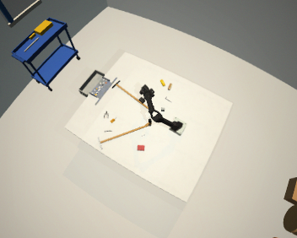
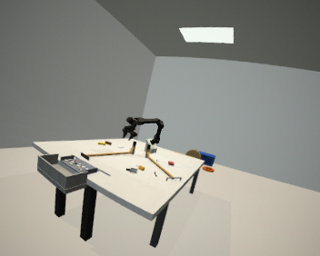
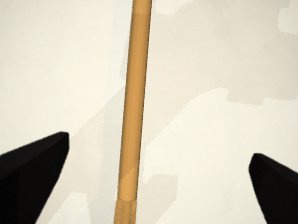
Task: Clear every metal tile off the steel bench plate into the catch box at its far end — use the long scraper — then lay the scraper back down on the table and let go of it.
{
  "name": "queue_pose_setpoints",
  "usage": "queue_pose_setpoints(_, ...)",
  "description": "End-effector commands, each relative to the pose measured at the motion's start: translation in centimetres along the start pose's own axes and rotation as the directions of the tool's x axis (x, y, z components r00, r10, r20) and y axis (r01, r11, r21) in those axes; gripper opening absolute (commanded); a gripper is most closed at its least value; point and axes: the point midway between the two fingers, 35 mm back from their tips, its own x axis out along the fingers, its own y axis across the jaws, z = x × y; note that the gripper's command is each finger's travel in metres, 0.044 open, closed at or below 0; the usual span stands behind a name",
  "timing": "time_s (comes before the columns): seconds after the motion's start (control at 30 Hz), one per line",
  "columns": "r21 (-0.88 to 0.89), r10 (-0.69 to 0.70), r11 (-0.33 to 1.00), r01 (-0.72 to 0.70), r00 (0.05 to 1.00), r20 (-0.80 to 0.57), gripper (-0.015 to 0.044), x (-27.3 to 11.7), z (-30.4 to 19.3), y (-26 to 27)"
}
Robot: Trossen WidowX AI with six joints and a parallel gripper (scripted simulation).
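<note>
The long scraper [image 1: 126, 92] [image 2: 108, 154] [image 3: 134, 100] lies on the table, its dark head near the steel bench plate [image 1: 105, 94] [image 2: 90, 170]. Several small metal tiles [image 1: 100, 86] [image 2: 75, 163] lie on the plate. The grey catch box [image 1: 82, 91] [image 2: 70, 182] is at the plate's far end, at the table edge. My gripper [image 1: 142, 100] [image 2: 128, 136] [image 3: 161, 151] is open and empty above the scraper's wooden handle. In the wrist view the handle runs nearly upright between the fingertips, left of centre. The contents of the box floor are too small to tell.
A second long-handled tool [image 1: 125, 133] [image 2: 161, 166] with a pale rake-like head lies on the table. A red block [image 1: 141, 148] [image 2: 171, 162], a yellow piece [image 1: 162, 83] and several small tools lie around. A blue cart [image 1: 53, 46] stands beyond the table.
</note>
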Motion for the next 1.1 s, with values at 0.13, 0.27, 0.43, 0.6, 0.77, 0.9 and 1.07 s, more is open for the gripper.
queue_pose_setpoints(0.13, -0.009, 0.008, 1.0, -0.008, 0.999, 0.031, 0.044, -1.7, -1.2, 0.4)
queue_pose_setpoints(0.27, -0.009, 0.01, 1.0, -0.01, 0.999, 0.044, 0.044, -2.4, -1.8, 0.4)
queue_pose_setpoints(0.43, -0.01, 0.012, 1.0, -0.012, 0.998, 0.061, 0.044, -3.3, -2.7, 0.5)
queue_pose_setpoints(0.6, -0.011, 0.014, 1.0, -0.013, 0.997, 0.077, 0.044, -4.1, -3.6, 0.6)
queue_pose_setpoints(0.77, -0.012, 0.016, 1.0, -0.015, 0.995, 0.094, 0.044, -4.8, -4.6, 0.7)
queue_pose_setpoints(0.9, -0.013, 0.017, 1.0, -0.016, 0.994, 0.107, 0.044, -5.3, -5.4, 0.8)
queue_pose_setpoints(1.07, -0.015, 0.018, 1.0, -0.017, 0.992, 0.123, 0.044, -6.0, -6.5, 0.8)
